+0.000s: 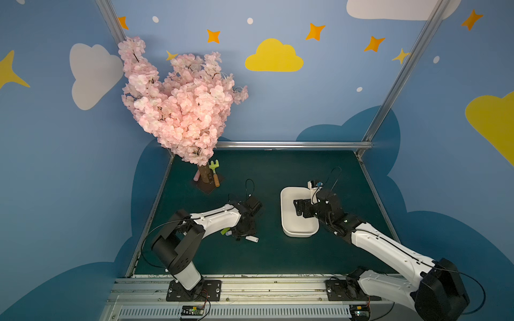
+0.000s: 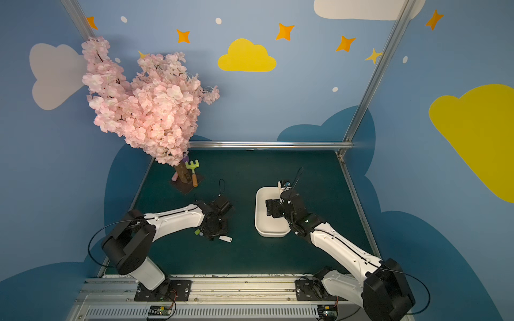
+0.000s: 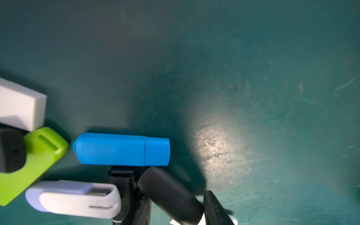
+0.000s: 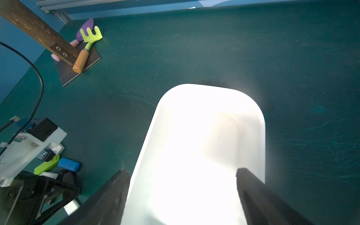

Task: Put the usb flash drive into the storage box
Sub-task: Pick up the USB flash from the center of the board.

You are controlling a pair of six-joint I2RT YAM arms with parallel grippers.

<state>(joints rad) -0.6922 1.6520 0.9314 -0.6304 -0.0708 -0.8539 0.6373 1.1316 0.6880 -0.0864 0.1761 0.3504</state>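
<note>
Dark-green worktop: scuffed mat; tight cluster of drives on the robot's left side, storage box toward the right, well apart from the cluster.
Cluster, left wrist view: blue drive, green drive, white swivel drive, white block, black drive; all lying flat on the mat, none in the box.
Left gripper: down on the cluster, jaws part-way in, one finger on each side of the black drive. Firm hold or only bracketing: cannot tell.
Key relation: black drive sits directly between the left fingers, its long axis slanted across the gap rather than square to it. Blue drive lies just beside one fingertip, not between the two.
Right gripper: released, jaws wide, nothing in them; hangs over the storage box, tray floor showing between the fingers.
Nearer arm: left, plainly; right is at the box, away from the drives.
Box contents: floor glares white in the right wrist view; no drive made out in it.
Step, my reading: pick under way on the black drive; carry to the box not yet begun.
Risk, my reading: slanted axis may let the drive twist or slip as the jaws pinch; neighbours close enough to get nudged.
</note>
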